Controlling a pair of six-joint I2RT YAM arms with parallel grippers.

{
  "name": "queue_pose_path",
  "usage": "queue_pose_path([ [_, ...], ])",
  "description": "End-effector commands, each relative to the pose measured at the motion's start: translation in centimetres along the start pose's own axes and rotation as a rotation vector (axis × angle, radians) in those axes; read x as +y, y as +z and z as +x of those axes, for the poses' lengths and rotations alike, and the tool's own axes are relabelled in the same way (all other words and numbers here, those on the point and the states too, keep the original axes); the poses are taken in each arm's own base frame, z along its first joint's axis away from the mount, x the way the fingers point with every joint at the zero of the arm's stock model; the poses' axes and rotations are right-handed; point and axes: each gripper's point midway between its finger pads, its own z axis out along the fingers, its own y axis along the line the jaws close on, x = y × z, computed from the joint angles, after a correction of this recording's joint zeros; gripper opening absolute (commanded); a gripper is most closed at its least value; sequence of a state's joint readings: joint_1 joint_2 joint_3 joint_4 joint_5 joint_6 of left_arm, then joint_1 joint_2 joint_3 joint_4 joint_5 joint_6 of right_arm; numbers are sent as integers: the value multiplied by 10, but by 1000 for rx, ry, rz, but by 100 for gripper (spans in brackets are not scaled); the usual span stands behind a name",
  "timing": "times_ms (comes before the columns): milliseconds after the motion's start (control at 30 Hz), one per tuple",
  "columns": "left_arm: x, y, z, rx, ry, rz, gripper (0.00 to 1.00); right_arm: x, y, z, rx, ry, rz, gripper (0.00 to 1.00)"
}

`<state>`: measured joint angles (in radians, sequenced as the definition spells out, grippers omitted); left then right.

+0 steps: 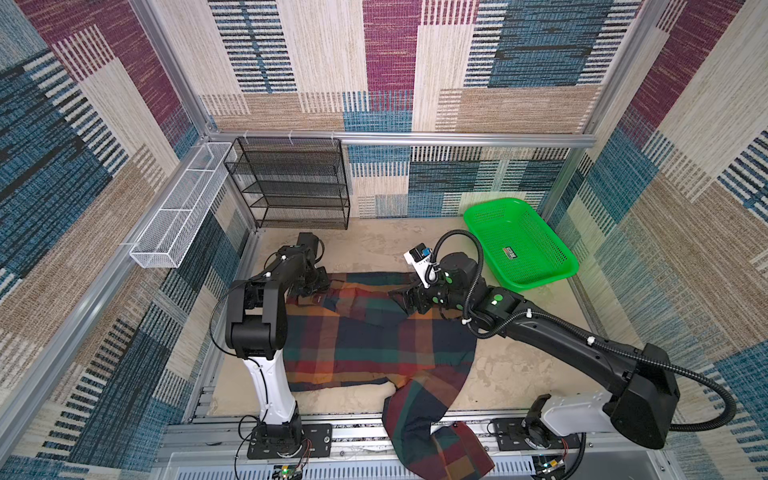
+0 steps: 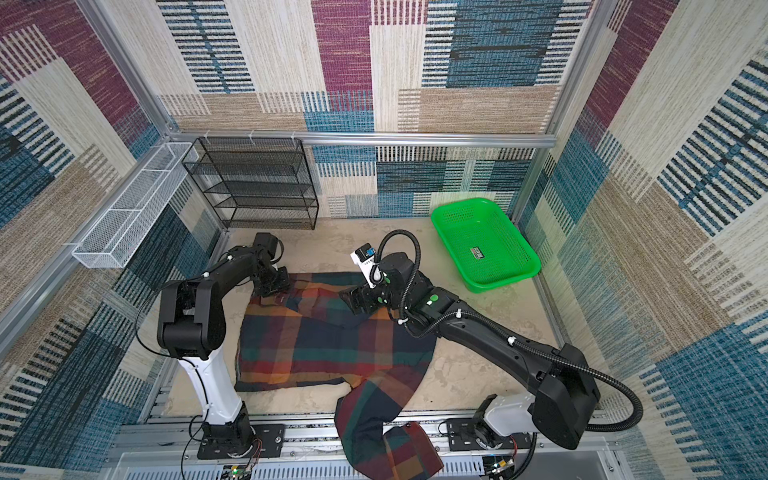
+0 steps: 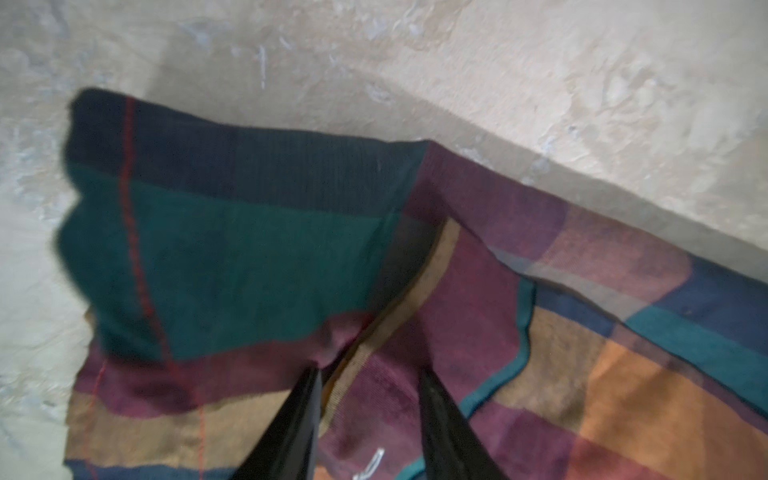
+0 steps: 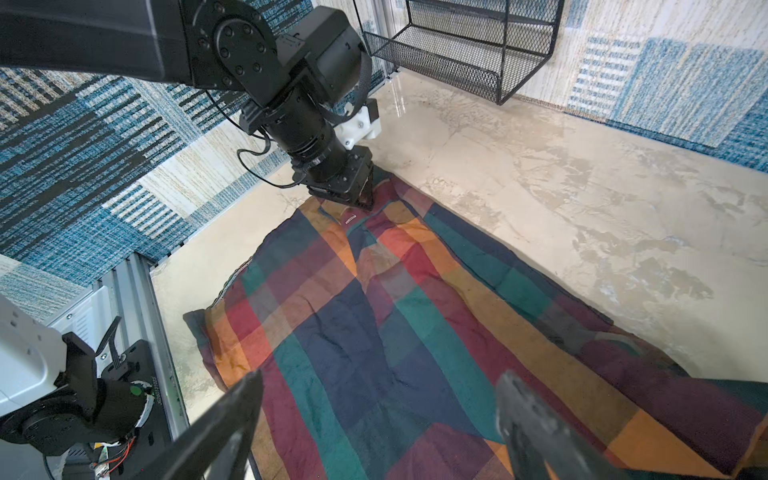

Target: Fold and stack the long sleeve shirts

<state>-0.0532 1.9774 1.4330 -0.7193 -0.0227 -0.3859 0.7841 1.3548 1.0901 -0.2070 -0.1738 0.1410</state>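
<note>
Starting the fold, our left gripper straddles the shirt at its collar, grip unclear, while our right gripper hovers open; next we need a firm pinch.

Patchwork carpet walls, beige floor, blk mesh shelf

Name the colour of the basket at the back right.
The basket is bright green, clearest in a top view.

Large plaid button-up shirt spread on mid bench, one sleeve hanging over front edge. Green plastic basket on bench, rear right, apart from shirt. Black wire-mesh shelf rack rear left, against back wall. White mesh trough on left wall rail.
</note>
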Motion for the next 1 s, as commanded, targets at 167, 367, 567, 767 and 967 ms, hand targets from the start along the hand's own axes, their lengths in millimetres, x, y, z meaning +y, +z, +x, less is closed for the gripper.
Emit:
queue_pose_path([
  [167, -1, 6, 3, 25, 44, -2, 24, 3, 1, -8, -31, 7, -18, 89],
  [367, -2, 5, 1, 27, 53, 5, 0, 4, 1, -7, -29, 9, -23, 89],
  [567, -7, -21, -8, -33, 44, 38, 0, 3, 2, -6, -26, 17, -18, 89],
  [767, 2, -24, -2, -36, 45, 4, 17, 4, 5, -1, -11, 22, -28, 90],
  [967, 4, 1, 4, 42, 60, -21, 49, 5, 8, 3, 7, 28, -37, 92],
])
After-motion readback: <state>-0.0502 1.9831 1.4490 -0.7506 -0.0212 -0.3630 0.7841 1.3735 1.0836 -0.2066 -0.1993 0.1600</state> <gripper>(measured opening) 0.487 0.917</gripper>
